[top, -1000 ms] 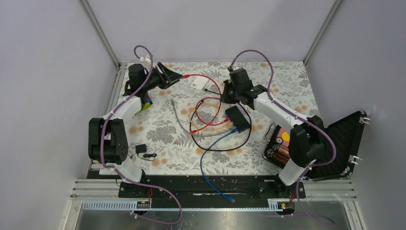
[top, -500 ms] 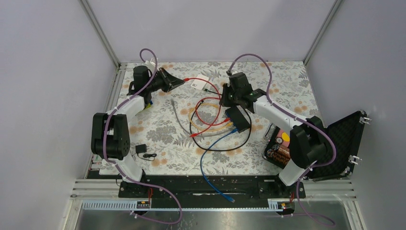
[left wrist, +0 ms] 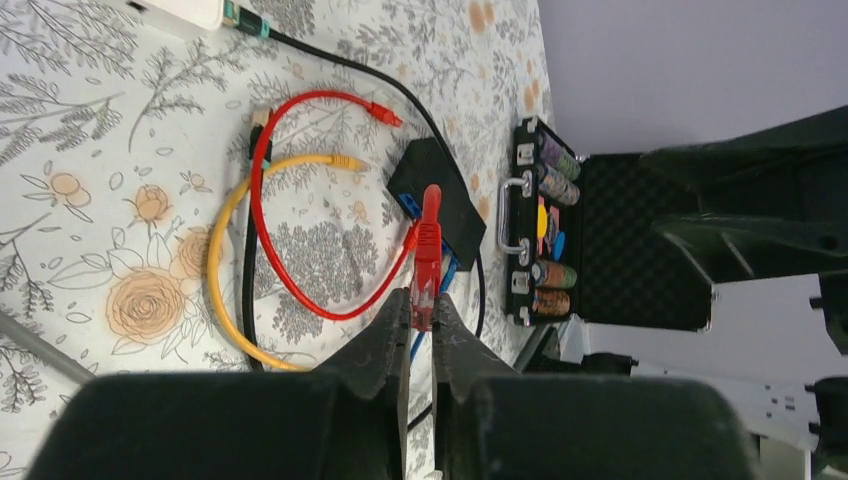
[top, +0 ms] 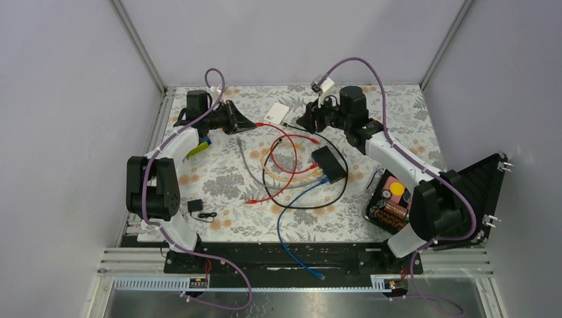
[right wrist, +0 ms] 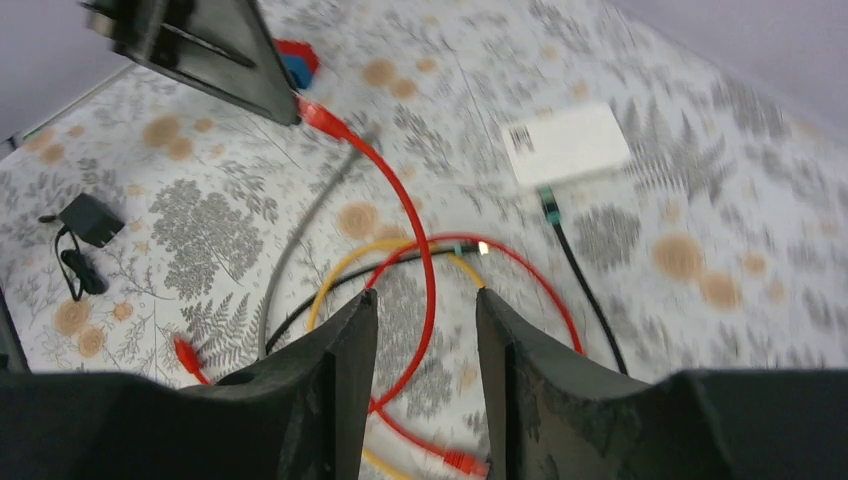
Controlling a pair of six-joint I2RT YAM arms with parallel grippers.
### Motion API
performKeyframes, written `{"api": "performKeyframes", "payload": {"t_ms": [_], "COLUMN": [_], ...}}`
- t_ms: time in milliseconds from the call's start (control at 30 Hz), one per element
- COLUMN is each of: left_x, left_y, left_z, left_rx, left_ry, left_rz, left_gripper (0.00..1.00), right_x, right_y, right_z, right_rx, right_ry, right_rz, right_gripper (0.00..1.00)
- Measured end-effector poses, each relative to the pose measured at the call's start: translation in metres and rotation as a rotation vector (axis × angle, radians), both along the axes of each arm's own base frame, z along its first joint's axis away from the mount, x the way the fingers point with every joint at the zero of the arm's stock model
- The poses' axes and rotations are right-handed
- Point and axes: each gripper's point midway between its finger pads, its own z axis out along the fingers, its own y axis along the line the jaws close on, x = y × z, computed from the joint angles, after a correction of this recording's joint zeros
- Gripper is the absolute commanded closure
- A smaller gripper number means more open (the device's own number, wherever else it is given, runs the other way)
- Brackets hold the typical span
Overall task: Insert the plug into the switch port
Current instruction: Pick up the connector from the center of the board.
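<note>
Your left tool [left wrist: 422,305] has just pinched shut on the red plug [left wrist: 429,240]. Your right tool [right wrist: 420,300] has spread and now holds nothing. The plug looks handed over. The switch [top: 329,164] waits on the surface [top: 397,112], at four o'clock from your left tool.

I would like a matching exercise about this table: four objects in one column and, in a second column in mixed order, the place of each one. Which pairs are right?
Objects:
1. red plug
2. flat black box
3. white box
4. small black block

Places:
A. near left part of the mat
B. far middle of the mat
C. clamped in the left gripper
D. middle of the mat, a little to the right

Pairs: 1-C, 2-D, 3-B, 4-A
</note>
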Motion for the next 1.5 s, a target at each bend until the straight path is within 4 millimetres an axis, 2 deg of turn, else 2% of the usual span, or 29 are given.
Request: {"api": "performKeyframes", "payload": {"t_ms": [100, 167, 267, 333, 467, 600, 700, 767, 900, 1033, 1133, 1200, 1267, 1300, 1333, 1367, 1400, 1433, 1467, 1500], "left_x": [-0.009, -0.014, -0.021, -0.025, -0.029, -0.032, -0.034, -0.033, -0.033, -0.034, -0.035, -0.036, -0.036, -0.037, -0.037, -0.037, -0.037, -0.037, -0.036, -0.035], "left_y": [-0.001, -0.002, -0.005, -0.007, -0.017, -0.029, -0.034, -0.034, -0.034, -0.035, -0.036, -0.036, -0.036, -0.036, -0.036, -0.036, -0.036, -0.035, -0.035, -0.035], "left_z": [-0.002, -0.004, -0.005, -0.004, 0.003, 0.009, 0.005, 0.003, 0.001, 0.004, 0.005, 0.006, 0.006, 0.005, 0.005, 0.004, 0.004, 0.004, 0.003, 0.003], "left_rx": [0.012, 0.014, 0.011, 0.006, -0.007, -0.020, -0.019, -0.020, -0.022, -0.031, -0.034, -0.035, -0.034, -0.032, -0.031, -0.029, -0.027, -0.024, -0.020, -0.016], "left_ry": [0.009, 0.019, 0.031, 0.039, 0.027, 0.016, 0.022, 0.030, 0.039, 0.040, 0.046, 0.050, 0.050, 0.050, 0.051, 0.052, 0.051, 0.049, 0.042, 0.040], "left_rz": [-0.044, -0.069, -0.098, -0.115, -0.154, -0.198, -0.211, -0.213, -0.216, -0.228, -0.234, -0.237, -0.239, -0.239, -0.240, -0.240, -0.240, -0.238, -0.238, -0.233], "left_gripper": [1.00, 1.00, 1.00, 1.00, 1.00, 1.00, 1.00, 1.00, 1.00, 1.00, 1.00, 1.00, 1.00, 1.00, 0.98, 0.90, 0.75, 0.53, 0.38, 0.32], "right_x": [0.003, 0.004, 0.006, 0.005, -0.009, -0.025, -0.024, -0.020, -0.015, -0.009, -0.006, -0.006, -0.007, -0.008, -0.008, -0.008, -0.008, -0.008, -0.008, -0.006], "right_y": [0.023, 0.040, 0.058, 0.068, 0.090, 0.109, 0.111, 0.110, 0.108, 0.106, 0.104, 0.104, 0.104, 0.104, 0.104, 0.104, 0.103, 0.103, 0.103, 0.102], "right_z": [0.010, 0.009, -0.002, -0.013, -0.030, -0.038, -0.041, -0.043, -0.045, -0.045, -0.046, -0.047, -0.049, -0.050, -0.051, -0.051, -0.051, -0.051, -0.052, -0.053], "right_rx": [0.047, 0.080, 0.108, 0.094, 0.003, -0.070, -0.111, -0.136, -0.166, -0.193, -0.208, -0.212, -0.213, -0.215, -0.214, -0.214, -0.213, -0.213, -0.213, -0.217], "right_ry": [-0.119, -0.175, -0.229, -0.271, -0.386, -0.475, -0.531, -0.555, -0.579, -0.599, -0.609, -0.610, -0.599, -0.597, -0.593, -0.589, -0.586, -0.584, -0.580, -0.572], "right_rz": [0.155, 0.254, 0.357, 0.409, 0.529, 0.631, 0.652, 0.648, 0.635, 0.617, 0.607, 0.608, 0.613, 0.614, 0.615, 0.613, 0.613, 0.611, 0.608, 0.596], "right_gripper": [0.53, 0.56, 0.57, 0.53, 0.52, 0.59, 0.72, 0.73, 0.57, 0.56, 0.66, 0.79, 0.95, 1.00, 1.00, 1.00, 1.00, 1.00, 1.00, 1.00]}}
